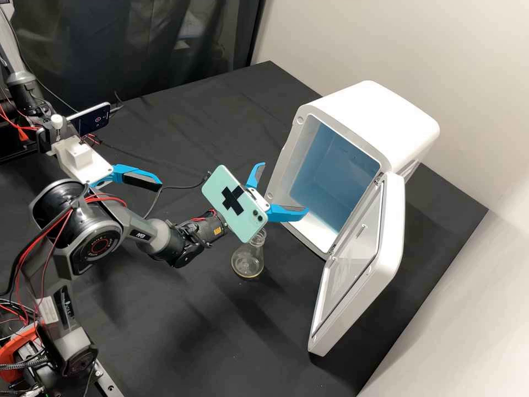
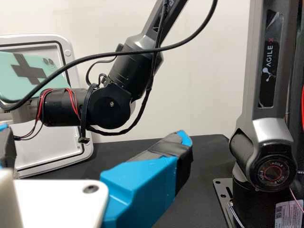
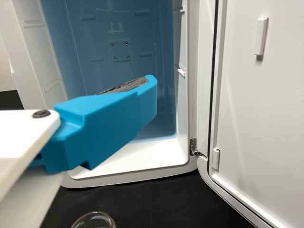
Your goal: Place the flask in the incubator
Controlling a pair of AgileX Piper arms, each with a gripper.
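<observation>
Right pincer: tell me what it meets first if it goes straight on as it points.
Likely the blue back wall inside the open incubator. Nothing shows in between, though depth is unclear. The flask stands below that line.

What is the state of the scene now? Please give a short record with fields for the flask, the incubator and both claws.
flask: clear, upright on the bench, outside the incubator, before its opening
incubator: white, blue inside, door swung open
right claw: open, empty, above the flask, at the incubator's opening
left claw: open, empty, well away from the flask
task: flask not yet placed inside
</observation>
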